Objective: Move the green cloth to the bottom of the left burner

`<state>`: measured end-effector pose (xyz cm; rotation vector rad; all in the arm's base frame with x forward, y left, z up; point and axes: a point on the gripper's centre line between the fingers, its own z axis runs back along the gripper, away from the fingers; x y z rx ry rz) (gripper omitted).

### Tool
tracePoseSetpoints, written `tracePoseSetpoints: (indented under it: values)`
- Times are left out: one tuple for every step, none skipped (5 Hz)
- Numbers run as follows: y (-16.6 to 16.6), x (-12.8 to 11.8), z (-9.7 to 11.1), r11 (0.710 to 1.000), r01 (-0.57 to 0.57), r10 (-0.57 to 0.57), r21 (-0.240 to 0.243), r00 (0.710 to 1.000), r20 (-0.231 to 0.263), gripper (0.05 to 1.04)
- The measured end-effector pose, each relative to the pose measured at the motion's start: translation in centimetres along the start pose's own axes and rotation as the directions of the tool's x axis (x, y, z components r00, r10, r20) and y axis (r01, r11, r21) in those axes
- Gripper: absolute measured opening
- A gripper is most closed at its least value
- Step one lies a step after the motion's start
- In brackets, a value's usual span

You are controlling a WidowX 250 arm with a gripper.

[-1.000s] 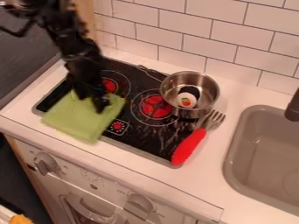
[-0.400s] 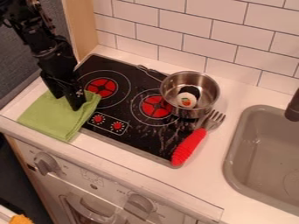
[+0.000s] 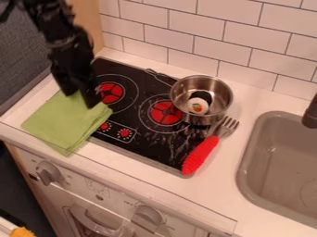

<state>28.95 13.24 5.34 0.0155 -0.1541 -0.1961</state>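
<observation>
The black gripper (image 3: 82, 99) hung over the hob's left side, its tip at about nine o'clock of the left burner (image 3: 111, 93), down against the far edge of the green cloth (image 3: 63, 124). How far open it was could not be told, for it was blurred and dark, nor whether it had hold of the cloth or only touched it. The cloth lay creased at about eight o'clock of that burner, partly on the black hob (image 3: 145, 146) and partly on the white counter (image 3: 131, 173).

The gripper hid the burner ring's rim around nine o'clock and a bit of the cloth. The arm (image 3: 57, 34) was blurred too, cut off by the top edge towards eleven o'clock. The sink (image 3: 282, 162) ran out of view at four o'clock, the dark faucet (image 3: 311, 113) at three, and an orange thing (image 3: 22, 232) at seven. The pot (image 3: 218, 111), at two o'clock of the right burner (image 3: 165, 112), hid part of its ring.

The faint marks by the oven knobs (image 3: 49, 172) were too small to read.
</observation>
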Motion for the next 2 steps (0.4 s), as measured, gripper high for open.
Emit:
tracePoseSetpoints:
  values:
    - [-0.40,-0.33,0.26,1.000,-0.025,0.025,0.004,0.999,-0.038,0.999]
    - [-0.53,-0.39,0.25,0.999,-0.039,0.040,0.008,0.998,-0.050,0.999]
